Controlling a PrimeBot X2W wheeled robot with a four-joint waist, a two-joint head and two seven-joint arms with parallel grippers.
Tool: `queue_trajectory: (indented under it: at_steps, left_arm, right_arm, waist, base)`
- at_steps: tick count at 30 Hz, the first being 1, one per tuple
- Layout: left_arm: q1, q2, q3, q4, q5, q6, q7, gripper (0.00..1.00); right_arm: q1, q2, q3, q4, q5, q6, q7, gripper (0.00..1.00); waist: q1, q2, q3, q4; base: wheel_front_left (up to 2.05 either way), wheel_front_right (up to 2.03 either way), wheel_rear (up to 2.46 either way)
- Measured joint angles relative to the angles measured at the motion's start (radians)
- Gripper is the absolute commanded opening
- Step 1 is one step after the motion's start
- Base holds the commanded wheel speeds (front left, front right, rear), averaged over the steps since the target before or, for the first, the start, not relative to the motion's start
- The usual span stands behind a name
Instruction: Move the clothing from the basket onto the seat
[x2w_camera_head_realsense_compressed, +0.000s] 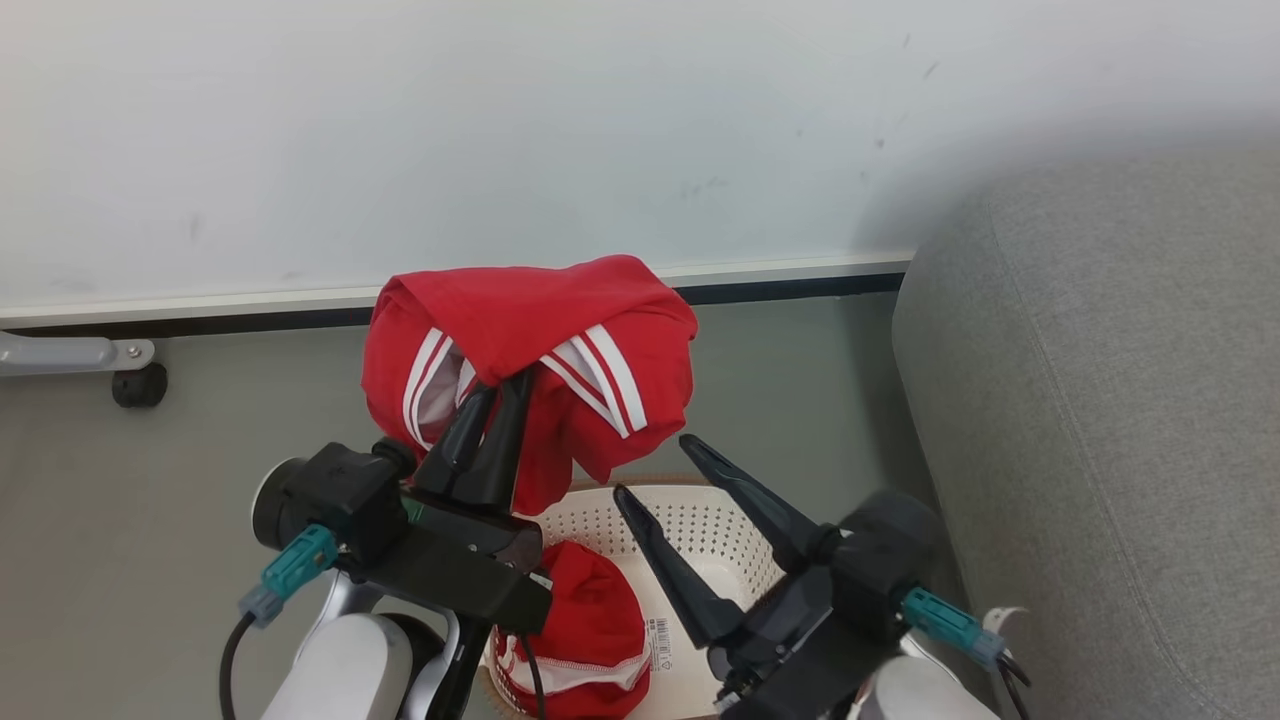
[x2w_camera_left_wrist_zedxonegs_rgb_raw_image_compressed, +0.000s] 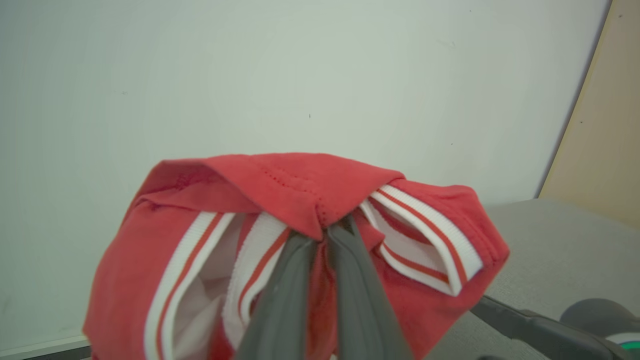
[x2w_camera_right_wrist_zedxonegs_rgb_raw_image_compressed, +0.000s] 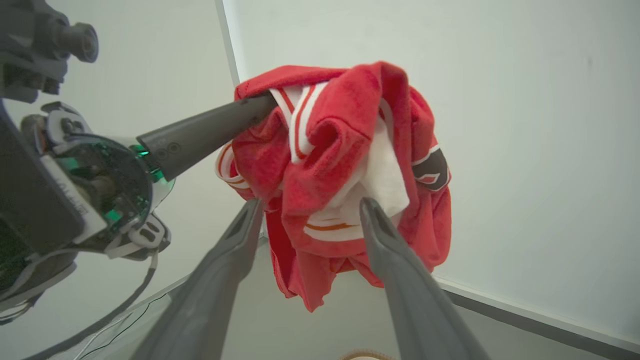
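head view: we see our left end effector (x2w_camera_head_realsense_compressed: 500, 390) pinching a red garment (x2w_camera_head_realsense_compressed: 530, 320) up above the basket (x2w_camera_head_realsense_compressed: 720, 530), where another red garment (x2w_camera_head_realsense_compressed: 590, 620) lies; the seat (x2w_camera_head_realsense_compressed: 1100, 400) stands to the right. left wrist view: its fingers (x2w_camera_left_wrist_zedxonegs_rgb_raw_image_compressed: 285, 280) press together on the red garment. right wrist view: our right end effector (x2w_camera_right_wrist_zedxonegs_rgb_raw_image_compressed: 311, 201) is spread, near the red garment

Pale forearms (x2w_camera_head_realsense_compressed: 340, 670), teal connectors (x2w_camera_head_realsense_compressed: 300, 560), tapered dark fingers (x2w_camera_head_realsense_compressed: 670, 572).

The basket (x2w_camera_head_realsense_compressed: 700, 530) is largely hidden; the seat (x2w_camera_head_realsense_compressed: 1100, 450) runs off frame.
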Motion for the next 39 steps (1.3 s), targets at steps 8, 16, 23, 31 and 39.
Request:
queue_trajectory:
  at_steps: [8, 16, 23, 31, 39]
  left_arm:
    - [-0.007, -0.009, -0.030, -0.006, 0.000, -0.001, 0.009, 0.00]
    - [-0.022, -0.016, -0.047, -0.015, 0.000, -0.010, 0.018, 0.00]
    - [-0.024, -0.018, -0.056, -0.015, 0.000, -0.018, 0.018, 0.00]
    - [-0.026, -0.016, -0.057, -0.015, 0.000, -0.019, 0.019, 0.00]
    - [-0.026, -0.002, -0.059, -0.017, 0.007, -0.025, 0.027, 1.00]
  right_arm:
    - [-0.097, 0.005, 0.032, 0.070, 0.010, 0.004, 0.016, 1.00]
    - [-0.209, 0.006, 0.071, 0.177, 0.041, 0.008, 0.014, 1.00]
    - [-0.269, 0.007, 0.139, 0.209, 0.116, -0.019, -0.011, 0.00]
    - [-0.307, 0.007, 0.181, 0.249, 0.178, -0.043, -0.031, 0.00]
    - [-0.345, 0.007, 0.179, 0.315, 0.196, -0.052, -0.048, 0.00]
  waist:
    - [0.0001, 0.0000, 0.008, 0.018]
    - [0.0000, 0.0000, 0.017, 0.042]
    - [0.0000, 0.0000, 0.022, 0.054]
    - [0.0000, 0.0000, 0.027, 0.060]
    - [0.0000, 0.0000, 0.027, 0.052]
  base:
    - [0.00, 0.00, 0.00]
    - [0.00, 0.00, 0.00]
    - [0.00, 0.00, 0.00]
    - [0.00, 0.00, 0.00]
    - [0.00, 0.00, 0.00]
